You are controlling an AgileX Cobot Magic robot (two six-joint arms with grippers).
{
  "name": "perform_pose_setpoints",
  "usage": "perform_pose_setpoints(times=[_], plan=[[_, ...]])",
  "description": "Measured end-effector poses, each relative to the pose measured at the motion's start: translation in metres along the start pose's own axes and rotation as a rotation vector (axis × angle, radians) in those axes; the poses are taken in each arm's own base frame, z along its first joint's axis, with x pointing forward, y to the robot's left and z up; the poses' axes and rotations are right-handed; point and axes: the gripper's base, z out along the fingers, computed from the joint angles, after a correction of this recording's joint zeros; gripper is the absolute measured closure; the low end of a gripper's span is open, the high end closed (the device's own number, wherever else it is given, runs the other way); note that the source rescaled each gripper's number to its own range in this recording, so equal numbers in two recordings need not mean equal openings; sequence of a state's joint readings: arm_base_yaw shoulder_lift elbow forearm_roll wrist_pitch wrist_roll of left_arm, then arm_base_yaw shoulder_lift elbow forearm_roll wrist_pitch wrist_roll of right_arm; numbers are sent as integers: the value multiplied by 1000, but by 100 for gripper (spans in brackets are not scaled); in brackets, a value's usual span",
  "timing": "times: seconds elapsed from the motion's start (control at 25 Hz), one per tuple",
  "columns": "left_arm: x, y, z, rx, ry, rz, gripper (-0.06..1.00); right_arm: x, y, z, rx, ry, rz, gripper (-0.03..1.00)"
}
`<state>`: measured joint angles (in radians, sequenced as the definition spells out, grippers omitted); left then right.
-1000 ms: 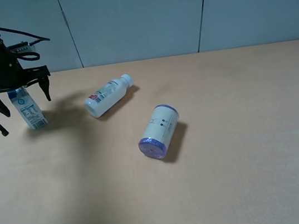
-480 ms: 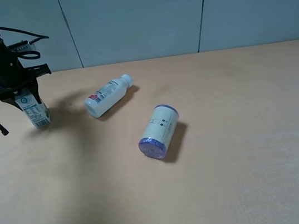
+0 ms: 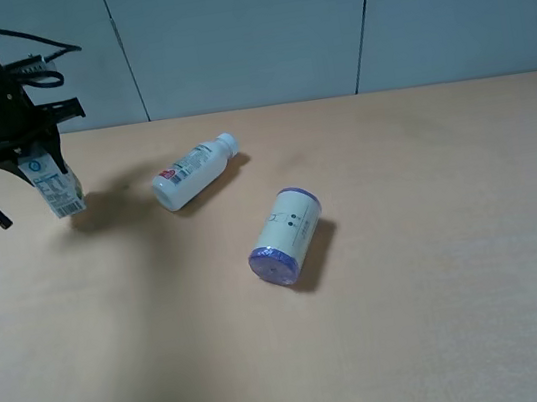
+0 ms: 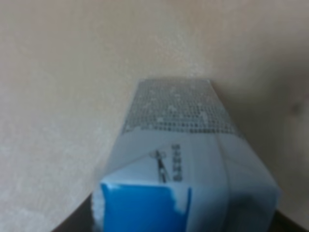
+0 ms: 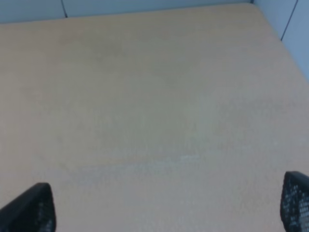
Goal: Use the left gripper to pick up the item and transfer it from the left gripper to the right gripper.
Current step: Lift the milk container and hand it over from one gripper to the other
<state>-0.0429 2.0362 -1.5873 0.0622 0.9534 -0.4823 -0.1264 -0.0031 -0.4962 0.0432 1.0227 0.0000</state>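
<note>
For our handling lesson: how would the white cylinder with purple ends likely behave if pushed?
The cylinder lies on its round side on the flat table, so it would probably roll. Its undented shape suggests a stiff body, though weight cannot be judged.

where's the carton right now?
The carton is at far left of the high view, tilted in the shut left gripper, left of the lying bottle.

White, blue-topped carton (image 3: 57,192) hangs tilted — clamped in the left gripper (image 3: 35,158); right gripper (image 5: 162,208) gapes wide.
</note>
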Motion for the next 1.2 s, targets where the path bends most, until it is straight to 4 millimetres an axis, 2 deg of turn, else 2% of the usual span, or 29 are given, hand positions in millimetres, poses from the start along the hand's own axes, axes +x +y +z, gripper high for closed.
perform_pose_setpoints(times=[0.24, 0.44, 0.64, 0.76, 0.92, 1.2], plan=[[10, 6, -59, 40, -79, 9, 94, 0, 0, 0, 0, 0, 0, -3], [24, 13, -96, 59, -101, 74, 94, 0, 0, 0, 0, 0, 0, -3], [42, 15, -129, 150, -110, 168, 94, 0, 0, 0, 0, 0, 0, -3], [50, 10, -142, 241, -111, 211, 94, 0, 0, 0, 0, 0, 0, -3], [58, -1, -146, 321, -92, 283, 94, 0, 0, 0, 0, 0, 0, -3], [90, -49, -149, 363, -101, 531, 94, 0, 0, 0, 0, 0, 0, -3]])
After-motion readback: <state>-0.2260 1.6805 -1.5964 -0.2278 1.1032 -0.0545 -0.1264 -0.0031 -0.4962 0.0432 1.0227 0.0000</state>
